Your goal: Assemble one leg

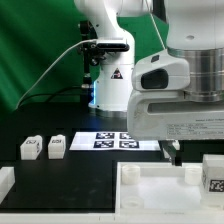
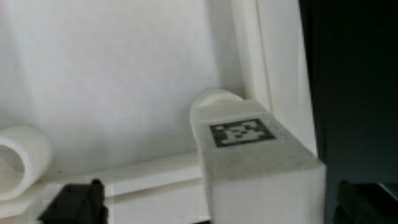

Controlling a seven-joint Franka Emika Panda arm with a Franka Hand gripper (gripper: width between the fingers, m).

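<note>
In the wrist view a white leg [image 2: 249, 160] with a black-and-white tag [image 2: 240, 132] lies against the rimmed corner of the white tabletop [image 2: 107, 80]. My gripper [image 2: 222, 205] is open. The leg sits between the dark fingertips [image 2: 75, 200], with a wide gap to one finger, and neither finger touches it. In the exterior view my gripper [image 1: 172, 150] hangs over the tabletop's far edge [image 1: 150, 175]. A tagged leg [image 1: 213, 175] stands at the exterior view's right edge. Two more legs [image 1: 30, 148] [image 1: 56, 146] lie at the left.
The marker board [image 1: 115, 141] lies on the black table behind the tabletop. The arm's base [image 1: 108, 80] stands at the back. A round white boss [image 2: 18, 155] rises from the tabletop's floor near one finger.
</note>
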